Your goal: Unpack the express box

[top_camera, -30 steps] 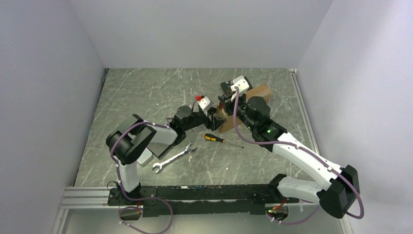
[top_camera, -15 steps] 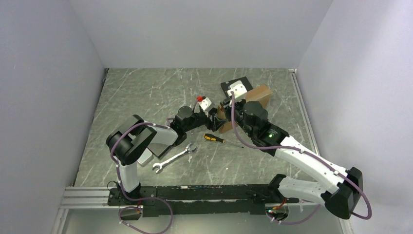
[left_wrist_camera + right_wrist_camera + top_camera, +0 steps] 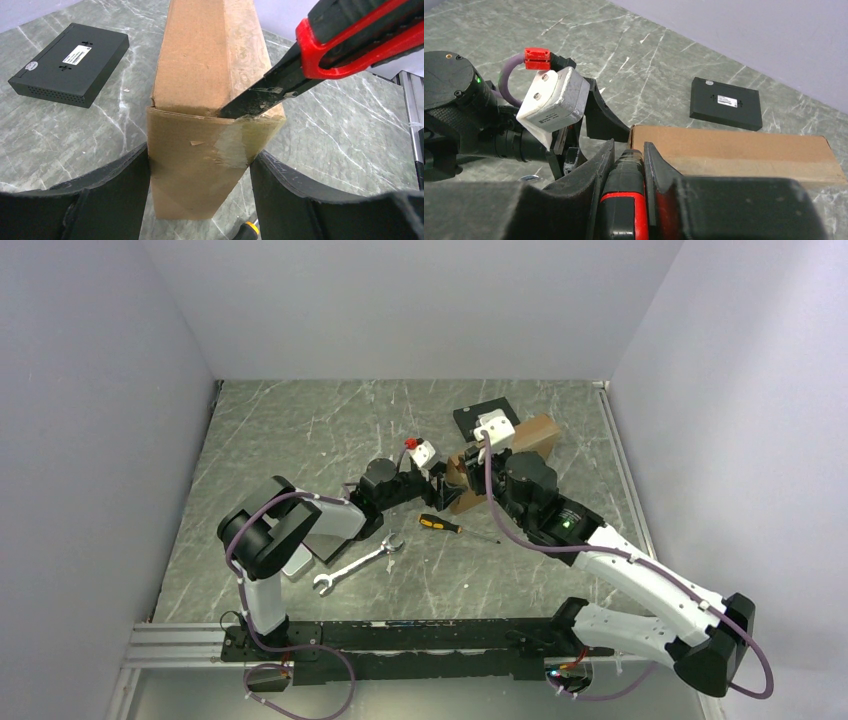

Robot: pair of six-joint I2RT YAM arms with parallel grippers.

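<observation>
"Marble table. Where was the box?"
"On edge, right of its middle, one end gripped between the left gripper's wide jaws. The right gripper clamped the knife, blade at the taped seam; a shallow cut along it seemed best."
"Writing?"
"Only the black box's label, unreadable, I think."

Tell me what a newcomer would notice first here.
The red-and-black utility knife, clamped in the right gripper, has its blade tip at the taped end seam of the express box, at the middle of the table. The left gripper grips that box by its sides as it stands on a narrow edge. A small black box lies flat beyond it.
</observation>
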